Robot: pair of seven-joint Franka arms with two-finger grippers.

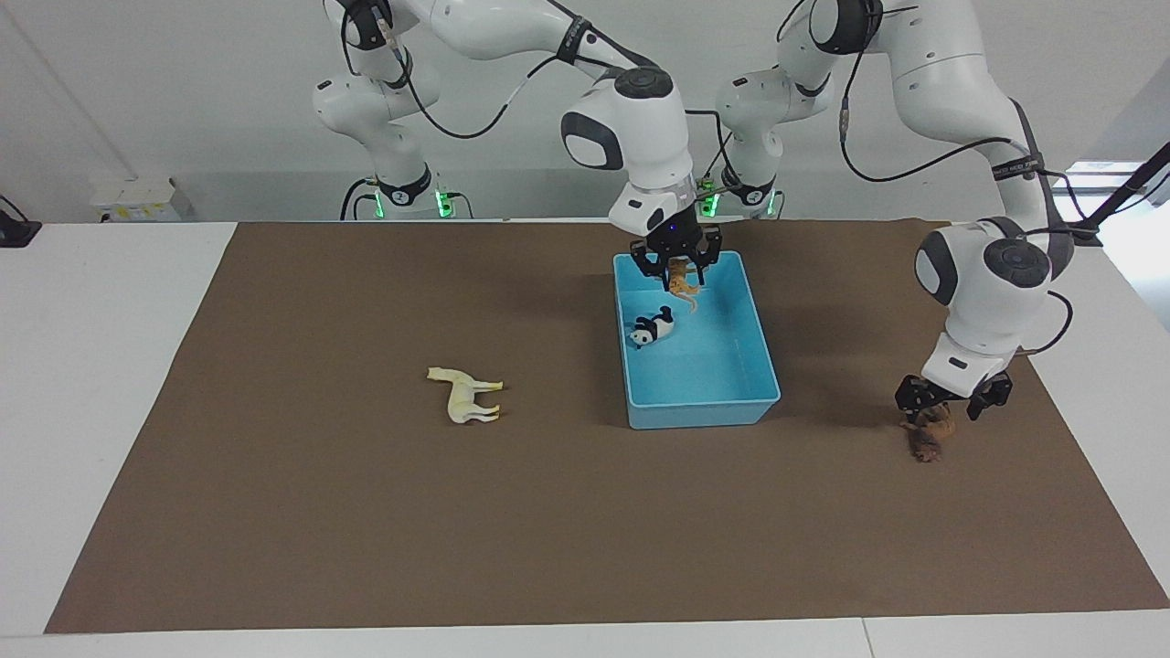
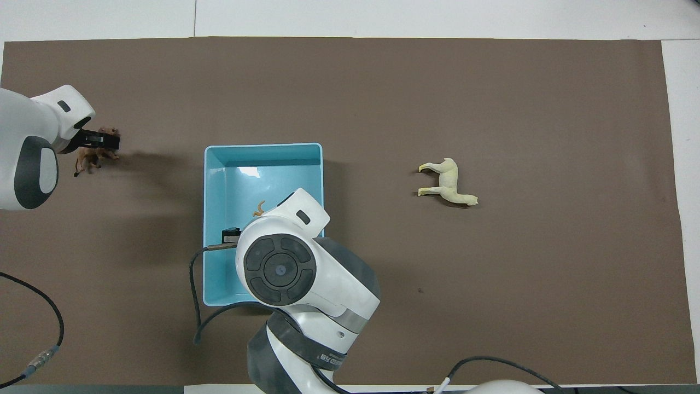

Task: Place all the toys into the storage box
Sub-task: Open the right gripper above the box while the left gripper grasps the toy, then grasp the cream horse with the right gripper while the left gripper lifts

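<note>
Blue box (image 1: 763, 370): panda (image 1: 653, 328) inside.
Right claw (image 1: 677, 266): grips tiger (image 1: 680, 288) above box.
Left claw (image 1: 951, 398): spread around lion (image 1: 929, 437).
Horse (image 1: 466, 395): untouched, box's 9 o'clock.

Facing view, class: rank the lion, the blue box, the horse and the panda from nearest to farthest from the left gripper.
Measured from the left gripper, low at its own end of the mat:
1. Lion, directly under it.
2. Blue box, mid-table.
3. Panda, lying inside the box.
4. Horse, on the mat toward the right arm's end.
</note>
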